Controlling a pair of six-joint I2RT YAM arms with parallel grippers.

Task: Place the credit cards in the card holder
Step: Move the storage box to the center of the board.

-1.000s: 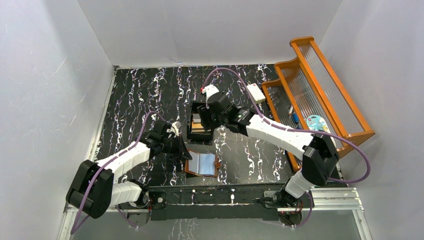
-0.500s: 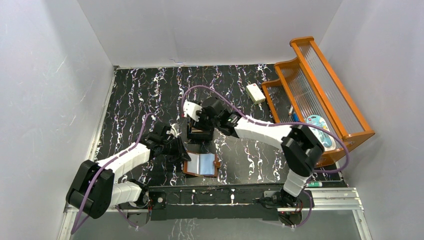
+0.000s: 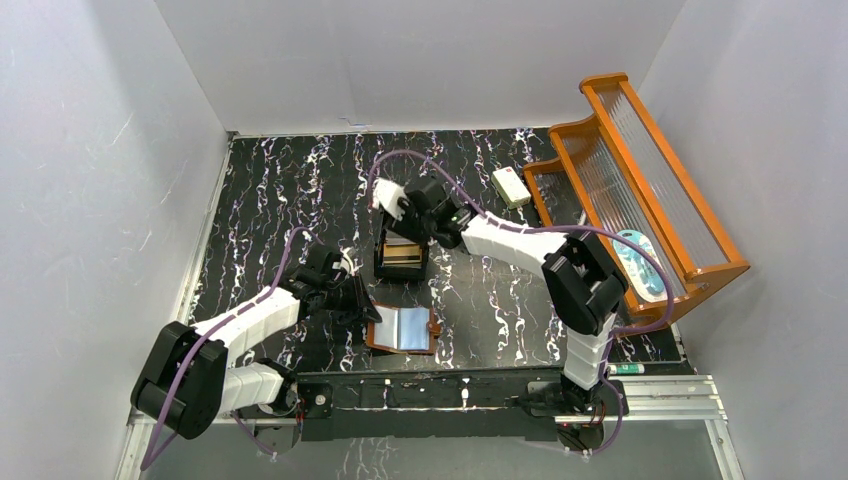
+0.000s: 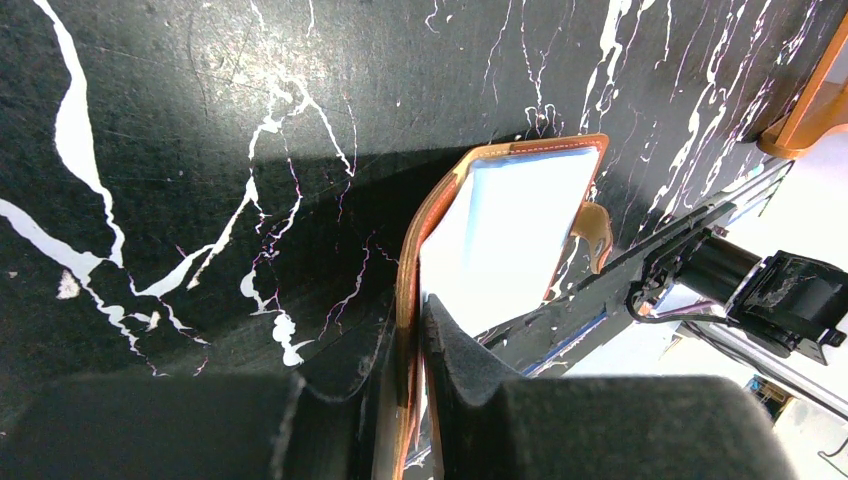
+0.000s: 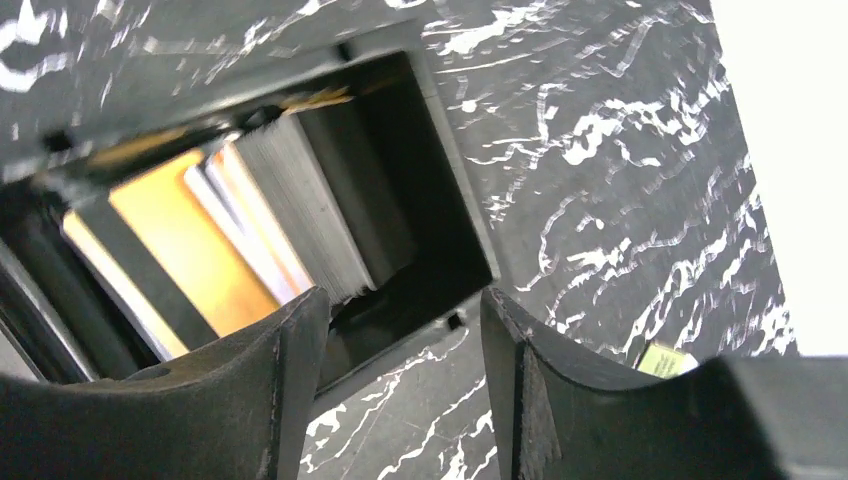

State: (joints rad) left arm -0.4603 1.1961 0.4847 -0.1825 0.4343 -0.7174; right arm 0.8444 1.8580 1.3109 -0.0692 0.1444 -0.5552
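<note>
The brown card holder [image 3: 402,328] lies open near the table's front edge, its pale blue slots up. My left gripper [image 3: 366,304] is shut on its left flap; the left wrist view shows the leather edge [image 4: 408,330] pinched between the pads. The credit cards [image 3: 403,252] stand on edge in a black compartmented box [image 3: 382,262]; the right wrist view shows orange [image 5: 185,240], white and grey [image 5: 305,205] cards in it. My right gripper [image 3: 400,222] is open and empty, just over the box's far end; its fingers [image 5: 290,380] frame the box's corner.
A thick white block with a red mark [image 3: 511,186] lies at the back right. An orange wooden rack [image 3: 640,180] with small items stands along the right edge. White walls close in the black marbled table [image 3: 290,190].
My right gripper has moved back, from over the box's right side to its far end. The left gripper still holds the card holder, which has hardly moved.
</note>
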